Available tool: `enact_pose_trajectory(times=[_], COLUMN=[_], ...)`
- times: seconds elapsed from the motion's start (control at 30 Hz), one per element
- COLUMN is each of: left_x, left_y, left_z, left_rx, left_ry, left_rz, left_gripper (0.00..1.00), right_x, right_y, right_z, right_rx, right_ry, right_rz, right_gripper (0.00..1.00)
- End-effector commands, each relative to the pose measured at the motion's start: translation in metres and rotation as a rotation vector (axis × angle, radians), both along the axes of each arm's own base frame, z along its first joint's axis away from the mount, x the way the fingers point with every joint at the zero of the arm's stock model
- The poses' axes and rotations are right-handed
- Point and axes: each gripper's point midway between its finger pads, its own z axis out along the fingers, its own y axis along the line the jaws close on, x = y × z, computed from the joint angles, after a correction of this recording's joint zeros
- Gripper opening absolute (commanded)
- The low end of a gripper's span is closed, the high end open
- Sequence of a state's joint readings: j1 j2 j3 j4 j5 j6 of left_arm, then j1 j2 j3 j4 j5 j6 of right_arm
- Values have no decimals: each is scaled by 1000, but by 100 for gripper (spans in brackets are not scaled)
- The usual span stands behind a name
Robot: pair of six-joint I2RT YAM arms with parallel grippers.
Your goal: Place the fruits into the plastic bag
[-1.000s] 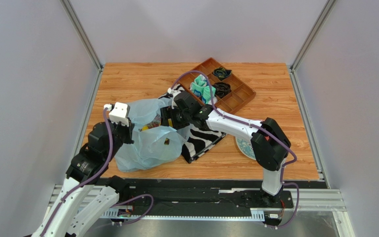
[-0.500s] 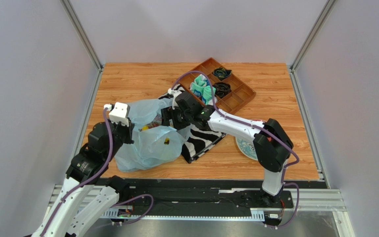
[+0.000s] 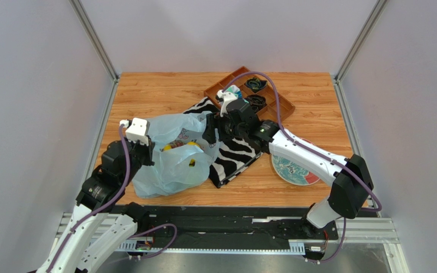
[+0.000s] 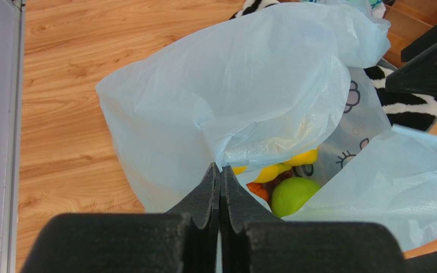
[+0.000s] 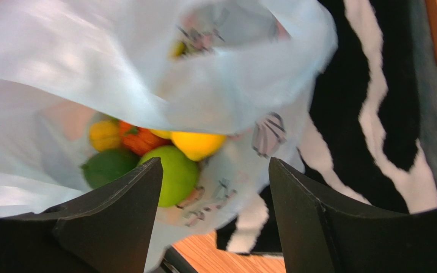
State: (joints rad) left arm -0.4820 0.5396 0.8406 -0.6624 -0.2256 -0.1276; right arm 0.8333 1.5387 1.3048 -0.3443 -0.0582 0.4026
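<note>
The light-blue plastic bag [image 3: 172, 162] lies open on the table, left of centre. My left gripper [image 4: 219, 170] is shut on the bag's near rim and holds the mouth up; in the top view it [image 3: 146, 150] is at the bag's left side. Inside the bag lie a green apple [image 4: 292, 194], yellow fruits [image 4: 303, 157] and an orange-red piece [image 4: 258, 190]. The right wrist view shows the apple [image 5: 172, 173], a lemon [image 5: 198, 144] and a dark green fruit [image 5: 108, 166] through the opening. My right gripper [image 5: 215, 165] is open and empty, just above the bag's right rim [image 3: 210, 132].
A zebra-striped cloth [image 3: 235, 151] lies under and right of the bag. A brown divided tray [image 3: 278, 108] with rolled socks stands at the back right. A patterned plate [image 3: 295, 170] lies at the front right, beside the right arm.
My right gripper has drawn back to the right out of the bag mouth, and its arm has swung right, uncovering the plate. The left gripper still holds the rim in place.
</note>
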Motion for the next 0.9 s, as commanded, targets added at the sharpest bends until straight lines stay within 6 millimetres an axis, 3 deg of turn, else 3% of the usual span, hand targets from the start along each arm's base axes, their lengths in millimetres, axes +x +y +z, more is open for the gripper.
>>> enact_pose_trajectory(times=[0.0, 0.2, 0.43, 0.5, 0.6, 0.63, 0.67, 0.83, 0.87], left_x=[1, 2, 2, 3, 4, 4, 4, 8, 7], left_y=[-1, 0, 1, 1, 3, 4, 5, 34, 38], left_z=[4, 3, 1, 1, 0, 0, -1, 9, 14], left_rx=[-3, 2, 8, 11, 17, 18, 19, 53, 50], left_ry=[-16, -11, -5, -2, 1, 0, 2, -22, -35], left_rz=[-3, 3, 10, 13, 19, 24, 32, 198, 223], left_gripper=[0, 0, 0, 0, 0, 0, 0, 0, 0], right_x=[4, 14, 25, 25, 21, 20, 21, 12, 17], right_y=[-30, -31, -10, -3, 9, 14, 18, 57, 71], right_z=[-50, -75, -97, -98, -99, -90, -82, 2, 38], right_rx=[-119, -141, -112, -96, -50, -27, 1, 183, 230], right_ry=[91, 149, 203, 216, 249, 243, 231, 151, 84], right_rz=[-73, -85, -33, 5, 61, 80, 95, 245, 276], right_gripper=[71, 69, 66, 60, 35, 12, 0, 0, 0])
